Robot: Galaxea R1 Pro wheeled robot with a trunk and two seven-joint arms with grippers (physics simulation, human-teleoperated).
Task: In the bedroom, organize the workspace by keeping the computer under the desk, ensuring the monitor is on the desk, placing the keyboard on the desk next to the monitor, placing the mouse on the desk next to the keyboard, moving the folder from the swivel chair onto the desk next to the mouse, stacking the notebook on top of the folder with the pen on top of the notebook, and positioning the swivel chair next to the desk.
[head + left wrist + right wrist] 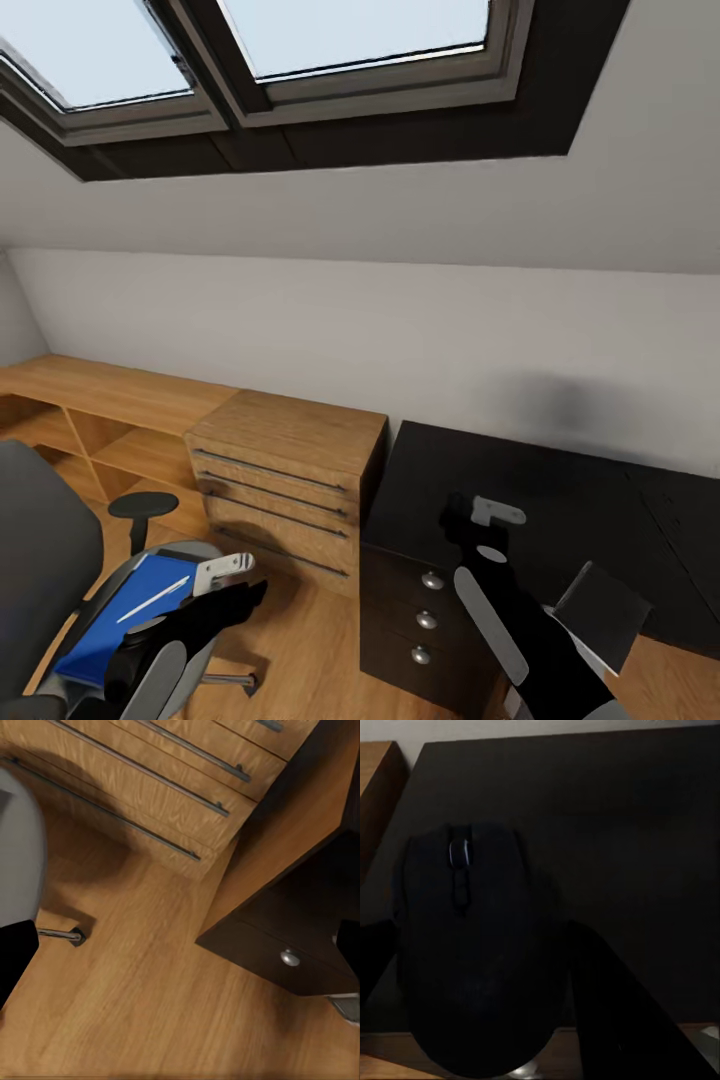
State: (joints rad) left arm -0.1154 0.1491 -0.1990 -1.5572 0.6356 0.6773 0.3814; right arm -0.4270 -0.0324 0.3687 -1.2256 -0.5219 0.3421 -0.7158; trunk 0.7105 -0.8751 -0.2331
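Right wrist view: right fingers [480, 967] grasp the mouse [480, 945] above the desk [622, 817]; left fingers' state unclear.

black mouse [480, 952] above black desk [622, 832], blue folder [125, 610] on chair seat

Wooden drawer unit [161, 787], desk [300, 945] drawer, perhaps chair seat [19, 855].

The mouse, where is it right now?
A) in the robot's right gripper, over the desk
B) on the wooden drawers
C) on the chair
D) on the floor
A: the mouse sits between the right gripper's fingers, with the black desk top behind it.
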